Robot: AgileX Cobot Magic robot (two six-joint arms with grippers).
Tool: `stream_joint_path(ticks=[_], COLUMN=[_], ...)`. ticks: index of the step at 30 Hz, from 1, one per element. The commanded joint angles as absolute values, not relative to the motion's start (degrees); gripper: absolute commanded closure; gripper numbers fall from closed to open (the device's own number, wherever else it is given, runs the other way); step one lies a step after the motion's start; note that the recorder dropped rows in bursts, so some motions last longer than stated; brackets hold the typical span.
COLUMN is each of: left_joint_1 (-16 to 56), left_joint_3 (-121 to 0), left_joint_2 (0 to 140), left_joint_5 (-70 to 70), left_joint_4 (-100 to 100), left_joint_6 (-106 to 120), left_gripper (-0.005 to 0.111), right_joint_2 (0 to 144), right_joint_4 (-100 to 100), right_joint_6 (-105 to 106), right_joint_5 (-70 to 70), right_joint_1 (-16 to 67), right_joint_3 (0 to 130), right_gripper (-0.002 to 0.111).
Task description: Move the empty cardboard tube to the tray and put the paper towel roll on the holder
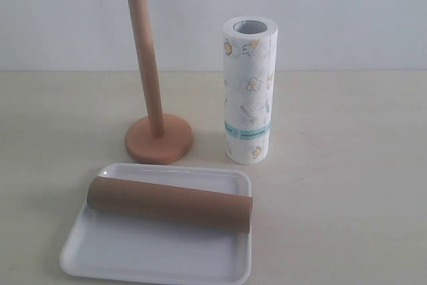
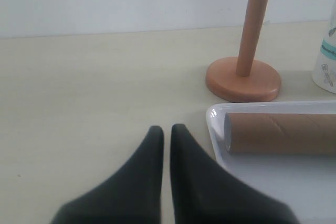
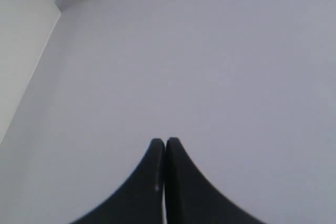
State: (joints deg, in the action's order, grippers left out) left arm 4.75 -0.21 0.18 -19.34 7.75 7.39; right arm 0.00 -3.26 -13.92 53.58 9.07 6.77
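Note:
The brown cardboard tube (image 1: 170, 203) lies on its side across the white tray (image 1: 133, 255) near the table's front. Behind it the wooden holder (image 1: 159, 137) stands bare, its rod upright. The paper towel roll (image 1: 249, 91) stands on end on the table just right of the holder, apart from it. Neither gripper shows in the exterior view. In the left wrist view my left gripper (image 2: 167, 128) is shut and empty, low over the table beside the tray (image 2: 273, 182), with the tube (image 2: 281, 132) and holder (image 2: 244, 80) beyond. My right gripper (image 3: 165, 141) is shut, facing a blank pale wall.
The beige tabletop (image 1: 347, 165) meets a plain white wall at the back. The roll's lower edge (image 2: 326, 61) shows at the border of the left wrist view.

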Motion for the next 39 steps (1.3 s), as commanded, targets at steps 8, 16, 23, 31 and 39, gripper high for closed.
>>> stream_joint_path(ticks=[8, 16, 23, 31, 39], left_joint_1=[4.61, 4.61, 4.61, 4.61, 4.61], left_joint_3=[0.00, 0.00, 0.00, 0.00, 0.00], left_joint_2=[0.00, 0.00, 0.00, 0.00, 0.00], left_joint_5=[-19.32, -19.32, -19.32, -19.32, -19.32], left_joint_4=[8.01, 8.01, 8.01, 8.01, 8.01], left_joint_6=[7.60, 7.60, 7.60, 7.60, 7.60], left_gripper=[0.103, 0.103, 0.103, 0.103, 0.103], right_joint_2=[20.12, 38.89, 49.94, 57.23, 70.71], right_joint_4=[-3.69, -3.54, -2.60, 4.69, 4.69], right_joint_6=[-11.85, -11.85, -12.09, -6.71, 3.85], right_joint_5=[25.99, -11.30, -12.31, -14.41, -10.49], right_joint_1=[9.18, 9.18, 9.18, 11.05, 22.16], right_joint_3=[34.62, 44.85, 44.72, 44.72, 44.72], right_gripper=[0.108, 0.108, 0.108, 0.108, 0.108])
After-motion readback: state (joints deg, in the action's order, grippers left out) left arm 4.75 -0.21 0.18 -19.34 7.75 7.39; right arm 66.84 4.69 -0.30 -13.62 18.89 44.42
